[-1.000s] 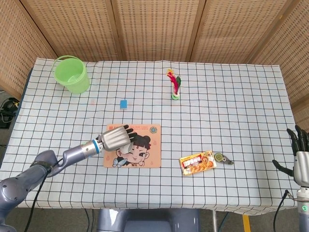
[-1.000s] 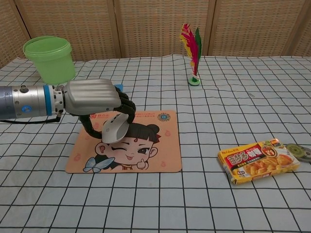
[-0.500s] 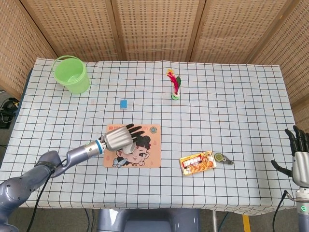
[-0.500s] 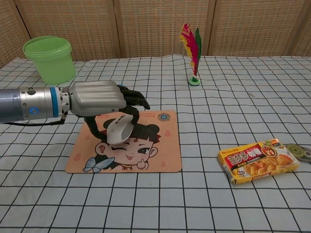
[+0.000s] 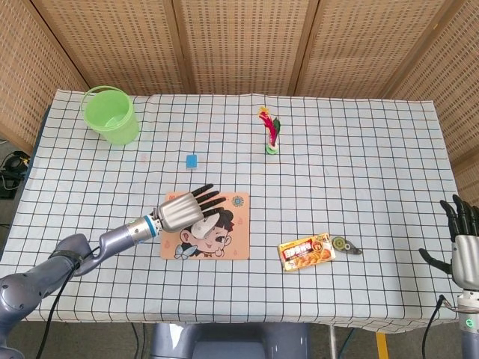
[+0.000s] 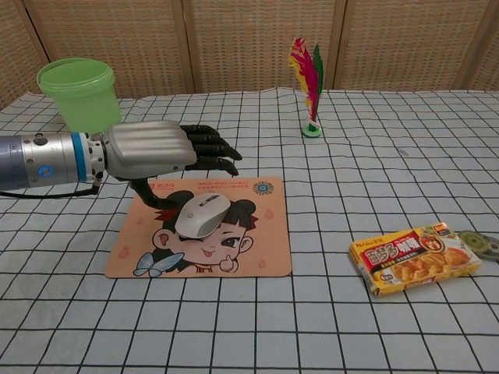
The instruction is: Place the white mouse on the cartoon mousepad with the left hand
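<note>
Left robot hand (image 6: 156, 152) flat, fingers spread; right robot hand (image 5: 465, 250) open.

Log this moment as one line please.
left hand: open, above mouse | mouse: on mousepad | right hand: idle

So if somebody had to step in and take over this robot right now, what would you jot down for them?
Left hand: fingers spread, holding nothing, hovering just above and behind the white mouse.
Right hand: idle at the table's far right edge, fingers apart, nothing in it.
White mouse: lying on the cartoon mousepad, over the drawn face.
Done: the mouse is placed and let go.
Left: draw the left hand back without nudging the mouse.
</note>
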`<act>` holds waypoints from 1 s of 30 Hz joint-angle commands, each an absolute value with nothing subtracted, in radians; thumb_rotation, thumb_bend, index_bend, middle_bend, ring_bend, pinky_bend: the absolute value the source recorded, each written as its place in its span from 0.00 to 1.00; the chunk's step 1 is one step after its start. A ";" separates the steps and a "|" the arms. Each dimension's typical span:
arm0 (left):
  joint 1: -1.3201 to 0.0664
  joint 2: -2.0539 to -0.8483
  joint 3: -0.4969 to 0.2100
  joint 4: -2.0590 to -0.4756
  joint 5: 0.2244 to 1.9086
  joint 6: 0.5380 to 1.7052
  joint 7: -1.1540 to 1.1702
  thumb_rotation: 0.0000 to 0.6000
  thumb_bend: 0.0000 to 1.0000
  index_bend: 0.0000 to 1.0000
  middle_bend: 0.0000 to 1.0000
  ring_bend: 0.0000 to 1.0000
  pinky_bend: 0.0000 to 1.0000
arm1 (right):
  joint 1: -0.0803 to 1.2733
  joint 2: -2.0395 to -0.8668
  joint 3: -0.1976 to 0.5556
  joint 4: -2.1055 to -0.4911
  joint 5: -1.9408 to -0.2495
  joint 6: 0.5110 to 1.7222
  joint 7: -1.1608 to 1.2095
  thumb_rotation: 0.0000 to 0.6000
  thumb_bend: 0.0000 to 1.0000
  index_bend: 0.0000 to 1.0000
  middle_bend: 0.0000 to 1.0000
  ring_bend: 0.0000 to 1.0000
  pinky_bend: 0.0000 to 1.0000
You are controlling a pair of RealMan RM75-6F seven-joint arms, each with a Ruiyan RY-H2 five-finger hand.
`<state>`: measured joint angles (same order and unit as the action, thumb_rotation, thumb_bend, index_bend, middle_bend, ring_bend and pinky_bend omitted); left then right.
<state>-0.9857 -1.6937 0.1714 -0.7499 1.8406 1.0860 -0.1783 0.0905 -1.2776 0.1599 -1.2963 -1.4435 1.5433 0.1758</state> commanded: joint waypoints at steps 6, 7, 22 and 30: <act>-0.902 -1.567 0.120 -0.945 1.758 1.183 -0.142 1.00 0.31 0.10 0.00 0.00 0.00 | 0.093 -1.279 0.152 -1.299 -1.449 1.534 0.171 1.00 0.08 0.13 0.00 0.00 0.00; -0.878 -1.535 0.116 -0.994 1.743 1.201 -0.111 1.00 0.31 0.10 0.00 0.00 0.00 | 0.093 -1.279 0.150 -1.300 -1.451 1.532 0.171 1.00 0.08 0.13 0.00 0.00 0.00; -0.406 -1.319 0.146 -1.509 1.488 1.512 0.376 1.00 0.19 0.00 0.00 0.00 0.00 | 0.112 -1.265 0.112 -1.345 -1.501 1.502 0.132 1.00 0.08 0.09 0.00 0.00 0.00; -0.261 -1.330 0.160 -1.539 1.456 1.630 0.381 1.00 0.18 0.00 0.00 0.00 0.00 | 0.116 -1.266 0.100 -1.361 -1.520 1.504 0.122 1.00 0.08 0.09 0.00 0.00 0.00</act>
